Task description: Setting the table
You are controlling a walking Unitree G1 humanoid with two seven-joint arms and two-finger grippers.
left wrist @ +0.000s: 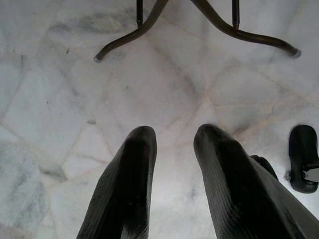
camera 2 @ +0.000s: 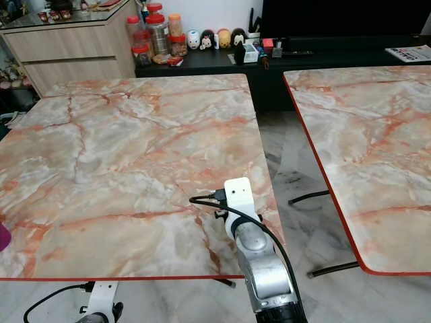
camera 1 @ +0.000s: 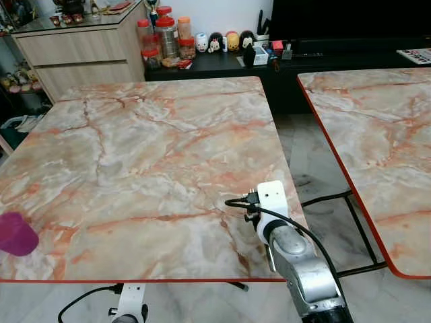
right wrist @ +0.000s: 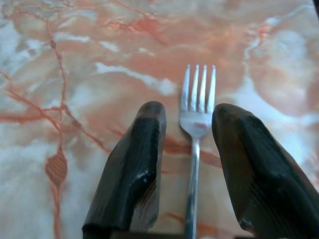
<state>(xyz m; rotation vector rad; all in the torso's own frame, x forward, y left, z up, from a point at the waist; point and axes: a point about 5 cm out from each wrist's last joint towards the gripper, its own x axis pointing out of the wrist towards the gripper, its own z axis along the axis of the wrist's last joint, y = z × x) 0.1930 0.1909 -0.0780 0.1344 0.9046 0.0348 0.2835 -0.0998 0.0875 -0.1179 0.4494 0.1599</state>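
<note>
Left eye view takes in a big marble table [camera 1: 135, 168] with pink and orange veins and a red edge, spreading over the left and middle of the frame. A second table [camera 1: 377, 148] of the same marble runs down the right side, with a strip of pale marble floor [camera 1: 316, 175] between them. Along the top of the frame stand a wooden cabinet [camera 1: 81, 54] at upper left and a dark low cabinet [camera 1: 316, 64] to its right, with jars [camera 1: 165, 37] and small figurines [camera 1: 222, 42] crowded on it.

The right arm [camera 1: 300, 262] rises from the lower middle of the frame, its white wrist block over the near right part of the big table. A purple cup [camera 1: 17, 233] stands at the far left edge of the frame, on the table's near left corner.

In the right wrist view the right gripper [right wrist: 188, 144] is spread apart, one black finger on each side of a silver fork [right wrist: 196, 124] that lies flat on the marble, tines pointing away from the wrist. Neither finger appears to touch it.

In the left wrist view the left gripper [left wrist: 174, 144] hangs over the floor with its fingers parted and nothing between them; dark metal table legs [left wrist: 199, 20] cross the top of that frame.
</note>
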